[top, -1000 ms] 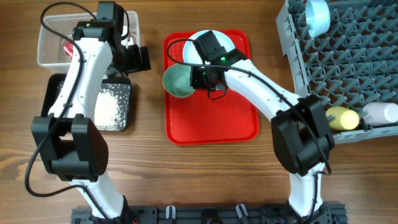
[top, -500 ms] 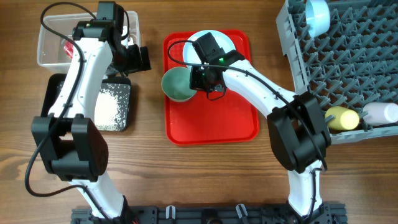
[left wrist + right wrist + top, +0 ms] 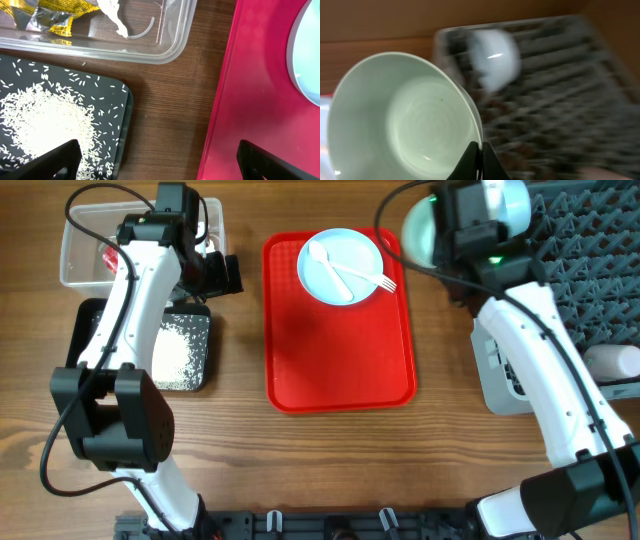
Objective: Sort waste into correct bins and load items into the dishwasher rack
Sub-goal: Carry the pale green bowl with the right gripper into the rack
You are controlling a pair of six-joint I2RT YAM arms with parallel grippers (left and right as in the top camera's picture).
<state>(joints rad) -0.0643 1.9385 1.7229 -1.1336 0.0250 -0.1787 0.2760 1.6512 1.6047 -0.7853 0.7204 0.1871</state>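
My right gripper (image 3: 440,232) is shut on the rim of a pale green bowl (image 3: 417,228) and holds it in the air at the left edge of the grey dishwasher rack (image 3: 570,270). In the right wrist view the jaws (image 3: 481,155) pinch the bowl (image 3: 405,120). A second bowl (image 3: 510,204) sits in the rack. The pale blue plate (image 3: 340,265) carries the white fork (image 3: 365,277) and spoon (image 3: 322,258). My left gripper (image 3: 215,275) is open and empty, beside the clear tub (image 3: 80,272) and the black tray (image 3: 90,320) of rice (image 3: 45,120).
The plate lies on a flat red tray (image 3: 340,350). The clear tub holds a red wrapper (image 3: 107,258), a yellow wrapper (image 3: 50,15) and a tissue (image 3: 112,12). A white cup (image 3: 612,362) lies in the rack's right side. Bare wood lies between the trays.
My right gripper lifted the bowl off the red tray and carried it right and back to the rack's edge, uncovering the plate with fork and spoon. The left arm has not moved.
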